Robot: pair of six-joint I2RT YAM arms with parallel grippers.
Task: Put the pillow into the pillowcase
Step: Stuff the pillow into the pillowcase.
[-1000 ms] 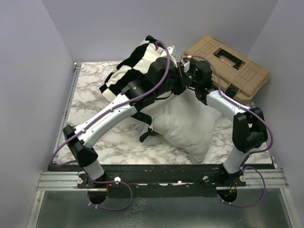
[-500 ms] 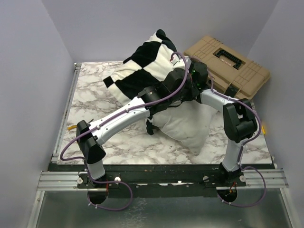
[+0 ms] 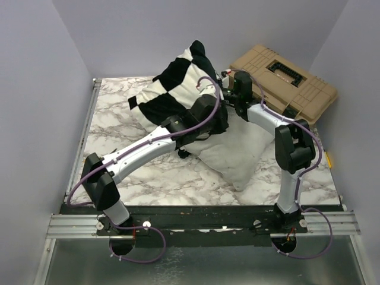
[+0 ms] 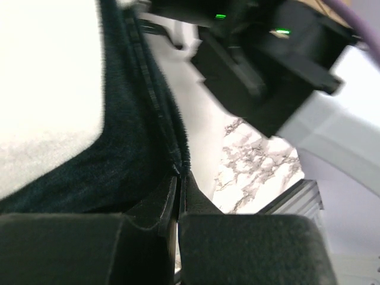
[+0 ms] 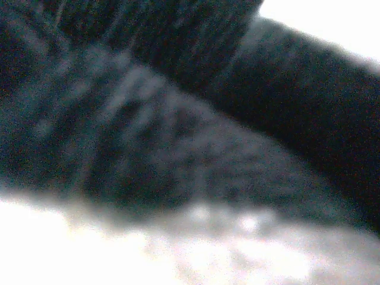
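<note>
Left wrist view: left claw (image 4: pixel 178 205) is pinched closed on a dark hem of the pillowcase (image 4: pixel 130 142), with the fabric edge running up out of the tips. Marble table (image 4: pixel 249 160) shows behind, with the other arm's black housing above.

Right wrist view: only blurred dark cloth right against the lens, with white below. No fingers visible, so I can't tell if the right claw is wide, narrow or holding.

Top view: the checked pillowcase is bunched and lifted at far centre. The white pillow (image 3: pixel 237 151) lies on the table with its far end tucked into the case mouth and its bulk exposed. Its long axis runs diagonally from the case down to the near-right. Both claws sit at the mouth, the right claw (image 3: pixel 233 90) against the case's right edge. The uncovered part lies nearward of both claws, closer to the right arm. Likely the case has to be drawn along that diagonal. A tan toolbox (image 3: pixel 285 77) sits far right.
</note>
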